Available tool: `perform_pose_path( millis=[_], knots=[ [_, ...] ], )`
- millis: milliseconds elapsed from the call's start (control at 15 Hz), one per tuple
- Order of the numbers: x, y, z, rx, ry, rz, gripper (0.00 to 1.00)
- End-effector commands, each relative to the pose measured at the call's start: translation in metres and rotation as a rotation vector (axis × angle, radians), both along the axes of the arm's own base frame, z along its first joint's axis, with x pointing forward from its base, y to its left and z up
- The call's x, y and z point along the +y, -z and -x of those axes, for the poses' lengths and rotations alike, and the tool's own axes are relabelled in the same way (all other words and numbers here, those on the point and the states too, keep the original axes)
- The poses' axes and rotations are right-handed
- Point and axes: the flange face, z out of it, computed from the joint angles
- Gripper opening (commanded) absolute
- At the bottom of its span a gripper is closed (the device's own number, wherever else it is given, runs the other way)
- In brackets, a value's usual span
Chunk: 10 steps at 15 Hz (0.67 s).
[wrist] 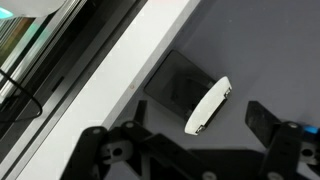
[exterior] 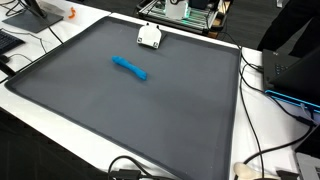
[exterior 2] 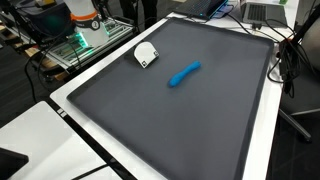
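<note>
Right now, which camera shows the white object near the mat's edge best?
The wrist view: the white object sits mid-frame, close, just beyond the open gripper. In both exterior views it is small, near the gray mat's edge, its details too small to tell.

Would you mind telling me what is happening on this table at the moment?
Nothing is being held right now. The gripper, clearest in the wrist view, is open and empty above the grey mat. Ahead of it, untouched, a small white object lies near the mat's edge. A long blue object lies apart from the white one, nearer the mat's middle, in both exterior views.
</note>
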Motion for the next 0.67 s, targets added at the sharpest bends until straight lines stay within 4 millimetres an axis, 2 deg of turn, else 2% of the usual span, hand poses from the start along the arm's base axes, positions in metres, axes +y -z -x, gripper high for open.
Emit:
perform_pose_path(
  millis=[0,600],
  knots=[
    [0.009,0.022,-0.016,0.023,0.180,-0.040,1.00],
    [0.010,0.080,-0.039,0.040,0.360,-0.085,1.00]
  ],
)
